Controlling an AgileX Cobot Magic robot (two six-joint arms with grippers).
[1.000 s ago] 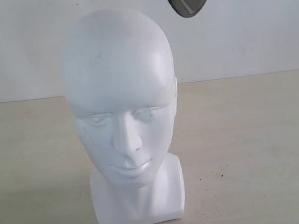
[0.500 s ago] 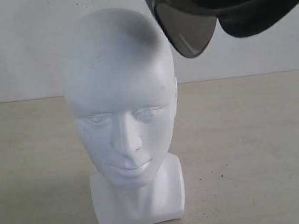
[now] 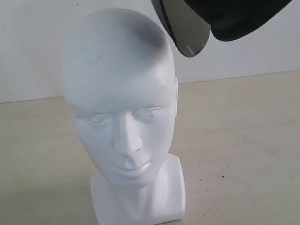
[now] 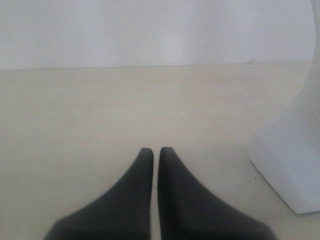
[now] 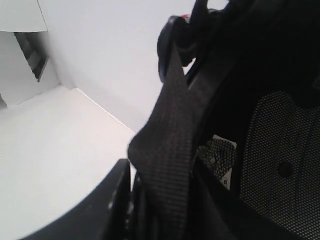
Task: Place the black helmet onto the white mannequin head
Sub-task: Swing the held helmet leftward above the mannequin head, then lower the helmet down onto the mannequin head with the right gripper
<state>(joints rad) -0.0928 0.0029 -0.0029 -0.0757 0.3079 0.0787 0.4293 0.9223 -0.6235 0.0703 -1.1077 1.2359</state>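
Your black helmet [image 3: 235,3] hangs at one o'clock of the white mannequin head [image 3: 119,94] on the beige table [image 3: 258,134], white wall [image 3: 22,50] behind. Left gripper [image 4: 155,150] pressed together; right gripper [image 5: 125,205], I cannot tell.

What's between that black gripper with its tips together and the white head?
Nothing. In the left wrist view, only a bare stretch of beige table separates the left gripper from the white mannequin head.
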